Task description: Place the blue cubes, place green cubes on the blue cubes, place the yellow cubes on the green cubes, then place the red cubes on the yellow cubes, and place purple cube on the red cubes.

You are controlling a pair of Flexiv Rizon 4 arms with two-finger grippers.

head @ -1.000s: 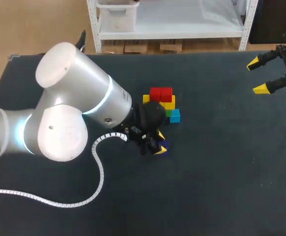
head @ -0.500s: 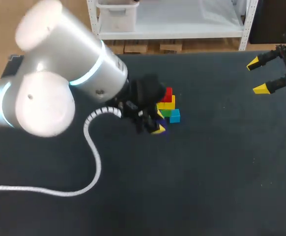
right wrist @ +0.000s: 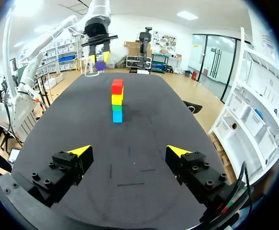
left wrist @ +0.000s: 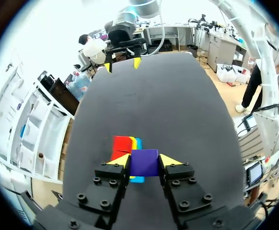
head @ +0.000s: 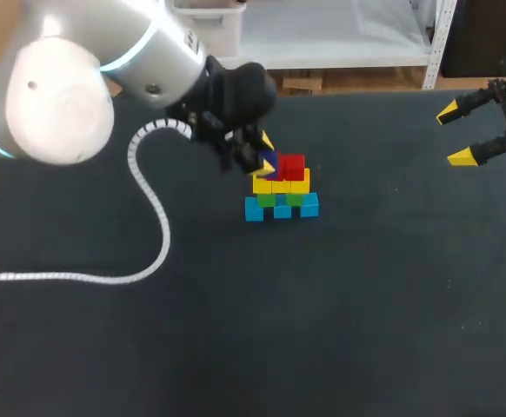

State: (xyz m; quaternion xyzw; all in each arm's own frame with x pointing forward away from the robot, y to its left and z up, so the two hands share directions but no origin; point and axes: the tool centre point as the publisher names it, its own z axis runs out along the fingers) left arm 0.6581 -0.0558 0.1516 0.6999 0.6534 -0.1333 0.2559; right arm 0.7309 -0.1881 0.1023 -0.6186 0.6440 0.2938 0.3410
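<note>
**Purple cube in left gripper, clear of the stack**

Left gripper (left wrist: 145,161): closed on the purple cube (right wrist: 99,65). The left wrist view shows both yellow tips pressed against opposite sides of the cube, which sits square between them.

Purple cube position: held in the air, not resting on anything. In the right wrist view it hangs higher than the top of the stack (head: 281,189), to one side and apart from it. In the head view it lies just beside the red cubes (head: 289,165), on the side from which the left arm comes in. In the left wrist view the cube covers part of the stack beneath it, with red, yellow and blue edges showing past it.

Stack: standing on the table (head: 392,304) near its middle, upright.
- Bottom layer is three blue cubes (head: 282,210) in a row, with gaps between them.
- Next are two green cubes (head: 281,199).
- Above them are the yellow cubes (head: 279,184).
- Red is on top.
- The yellow layer has three cubes; the red layer is partly hidden by the purple cube in the head view.
- Seen end-on in the right wrist view, the layers line up as a single straight column.

Right gripper (right wrist: 129,151): open, fingers wide apart, nothing between them. It sits near the table's far right corner in the head view, well apart from the stack.

Other: a white coiled cable (head: 153,234) trails from the left arm across the table, well apart from the cubes.
</note>
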